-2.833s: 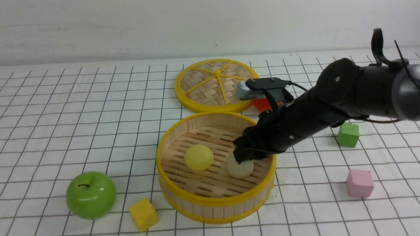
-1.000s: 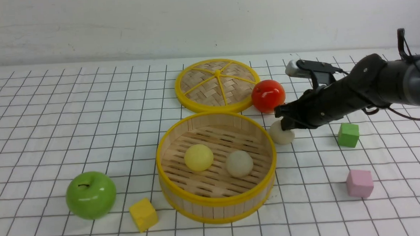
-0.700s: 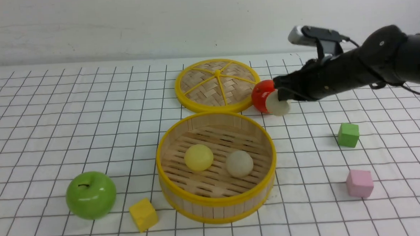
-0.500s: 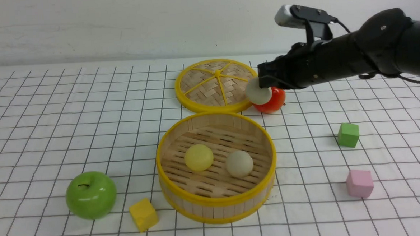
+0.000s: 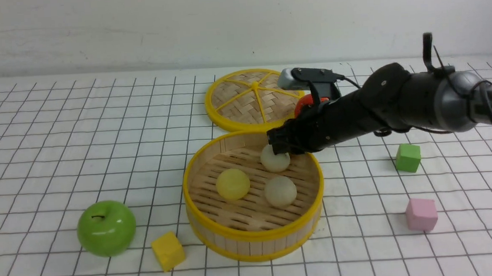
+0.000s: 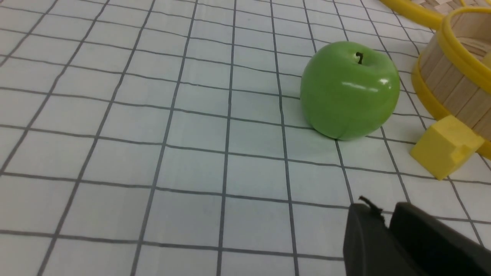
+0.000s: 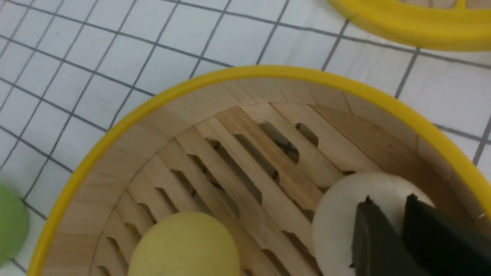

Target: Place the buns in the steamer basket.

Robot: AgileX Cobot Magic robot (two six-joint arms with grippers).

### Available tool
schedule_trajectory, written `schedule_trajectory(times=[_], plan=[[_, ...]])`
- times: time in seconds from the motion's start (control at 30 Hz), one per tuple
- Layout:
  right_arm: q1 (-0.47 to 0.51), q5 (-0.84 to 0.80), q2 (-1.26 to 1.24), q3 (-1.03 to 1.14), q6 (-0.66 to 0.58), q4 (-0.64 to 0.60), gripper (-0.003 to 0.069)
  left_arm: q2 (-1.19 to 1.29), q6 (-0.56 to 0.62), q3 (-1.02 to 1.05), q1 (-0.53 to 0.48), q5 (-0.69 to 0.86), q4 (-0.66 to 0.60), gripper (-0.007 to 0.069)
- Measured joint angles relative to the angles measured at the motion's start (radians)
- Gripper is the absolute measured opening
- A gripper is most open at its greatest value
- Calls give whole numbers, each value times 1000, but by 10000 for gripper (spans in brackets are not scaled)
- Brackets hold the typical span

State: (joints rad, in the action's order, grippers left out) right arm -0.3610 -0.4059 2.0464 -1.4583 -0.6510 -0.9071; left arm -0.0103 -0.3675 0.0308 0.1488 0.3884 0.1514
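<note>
Three buns sit inside your steamer basket at frame centre: yellow bun, cream bun, and a third bun under your right gripper, which is part open; you cannot tell the jaw state of the left gripper

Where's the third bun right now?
In the front view, the third bun sits inside the steamer basket near its far wall, under the right hand.

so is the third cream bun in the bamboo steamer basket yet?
In: cream bun lies within the basket walls, right gripper at it.
</note>
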Motion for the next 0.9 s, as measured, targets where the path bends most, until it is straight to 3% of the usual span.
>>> schedule_trajectory(times=[0.23,0.27,0.33,0.43,0.6,0.77,0.9], plan=[[2,6,-37,0,-1,-16,423,0,0,0,0,0,0,92],[2,4,-37,0,-1,-16,423,0,0,0,0,0,0,92],[2,-32,-91,0,-24,5,491,0,0,0,0,0,0,92],[6,-84,-152,0,-49,56,510,0,0,0,0,0,0,92],[42,-202,-269,0,-71,208,496,0,0,0,0,0,0,92],[126,-326,-358,0,49,380,414,0,0,0,0,0,0,94],[256,-423,-443,0,176,451,195,0,0,0,0,0,0,100]])
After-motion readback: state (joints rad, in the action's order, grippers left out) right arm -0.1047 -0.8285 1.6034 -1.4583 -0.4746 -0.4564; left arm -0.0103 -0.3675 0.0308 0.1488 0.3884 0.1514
